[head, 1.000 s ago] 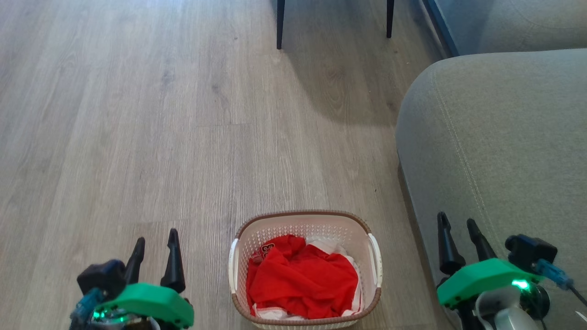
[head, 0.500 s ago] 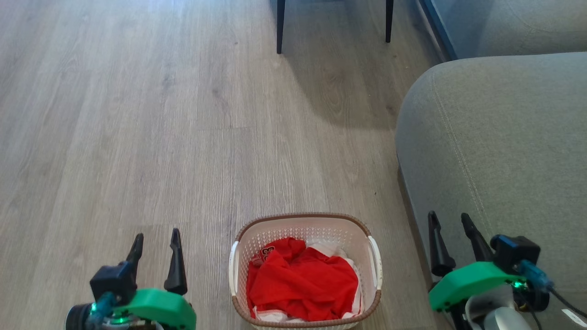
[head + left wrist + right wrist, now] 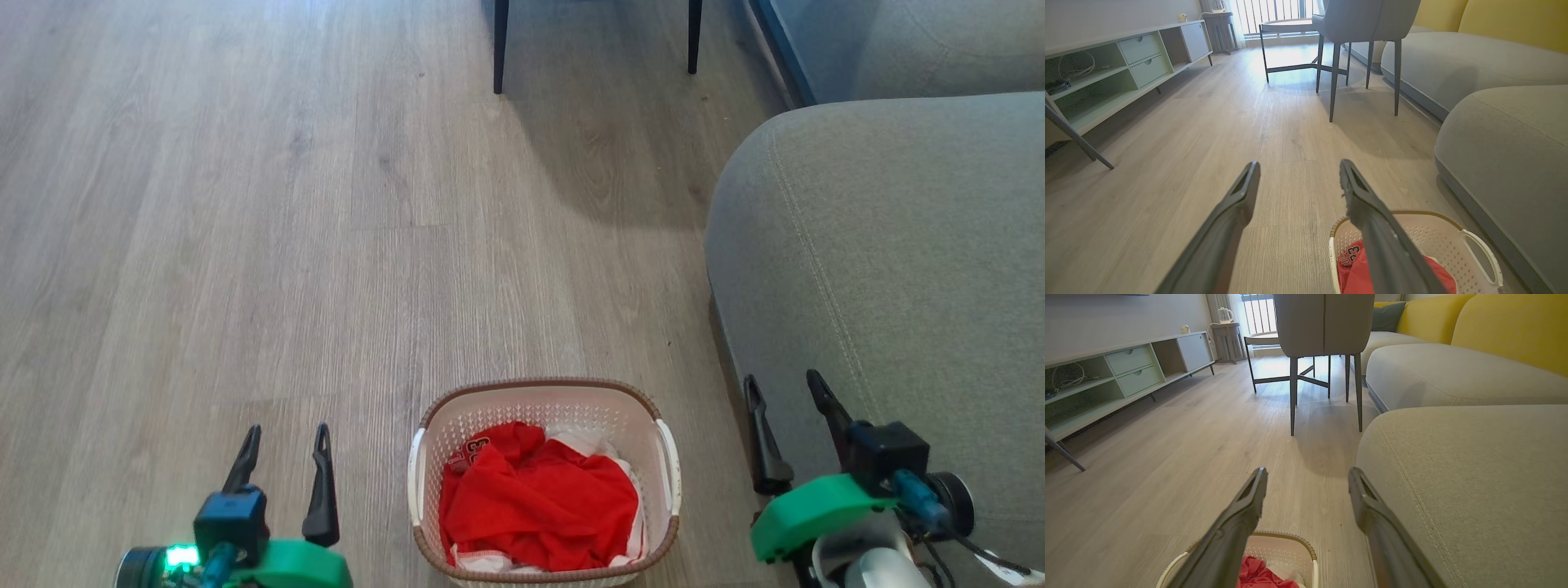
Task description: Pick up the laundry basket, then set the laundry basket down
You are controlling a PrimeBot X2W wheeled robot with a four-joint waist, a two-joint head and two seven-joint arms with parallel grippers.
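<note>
On the floor (image 3: 326, 204) beside the grey sofa (image 3: 882, 245) sits the laundry basket (image 3: 542, 381), untouched. Over the last second the left gripper (image 3: 289, 429) and right gripper (image 3: 780, 378) — both spread wide and empty — have edged inward toward it, so the pickup is only beginning

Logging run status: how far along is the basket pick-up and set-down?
Done: nothing visible; the laundry basket sits on the floor, red clothing inside. In hand: nothing; left gripper and right gripper are open, flanking the basket without touching it. Left: grasp the white handles, lift, set down.
</note>
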